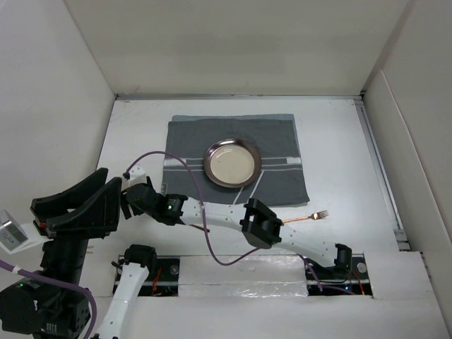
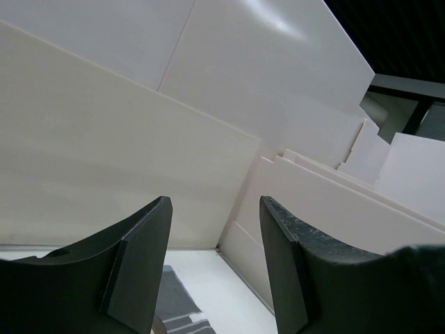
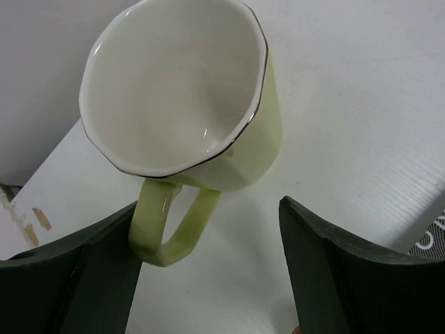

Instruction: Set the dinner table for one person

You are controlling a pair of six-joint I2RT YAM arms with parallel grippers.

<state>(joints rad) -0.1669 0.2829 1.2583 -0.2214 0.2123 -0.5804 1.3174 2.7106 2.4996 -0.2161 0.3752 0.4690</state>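
Note:
The white dinner table (image 1: 339, 155) carries a dark grey striped placemat (image 1: 275, 176) with a round metal plate (image 1: 232, 162) on it. A copper fork (image 1: 311, 216) lies on the table right of the mat's near corner. A pale green mug (image 3: 181, 83) with a white inside stands on the table (image 3: 348, 104); it is hidden in the top view. My right gripper (image 3: 212, 229) is open, with the mug's handle (image 3: 163, 236) beside its left finger. In the top view it (image 1: 131, 200) reaches far left. My left gripper (image 1: 106, 182) is raised, open and empty (image 2: 215, 209).
White upright panels enclose the table on the left, back and right. A purple cable (image 1: 183, 169) loops from the right wrist over the mat's left edge. A corner of the placemat (image 2: 177, 309) shows below my left gripper. A thin copper piece (image 1: 196, 227) lies under the right arm.

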